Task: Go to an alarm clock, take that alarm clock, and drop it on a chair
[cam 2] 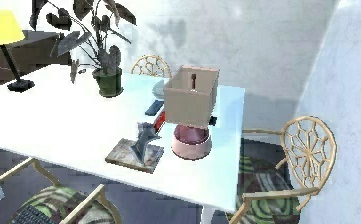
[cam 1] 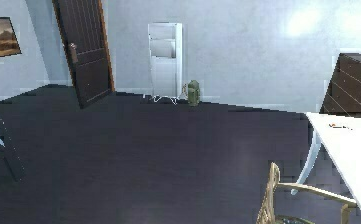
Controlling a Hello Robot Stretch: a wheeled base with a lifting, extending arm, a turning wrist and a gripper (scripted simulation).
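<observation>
Forward view: a dark floor runs to a pale wall with a brown door (cam 1: 83, 50) and a white rack (cam 1: 165, 60). A white table (cam 1: 350, 150) and a wicker chair (cam 1: 298, 200) sit at the lower right.

Arm side view: the same table (cam 2: 48, 125) carries a potted plant (cam 2: 100, 50), a cardboard box (cam 2: 192, 95) over a pink bowl (cam 2: 192, 143), a small statue (cam 2: 143, 145) and a small dark thing (cam 2: 154, 104) by the box. A second wicker chair (cam 2: 306, 150) stands at the table's right end.

I cannot pick out the alarm clock with certainty; the dark thing may be it. The gripper's state, and where these things lie from it, cannot be told.

The likely risks are grabbing the wrong thing, or a reach across the crowded table toppling the box or statue.
</observation>
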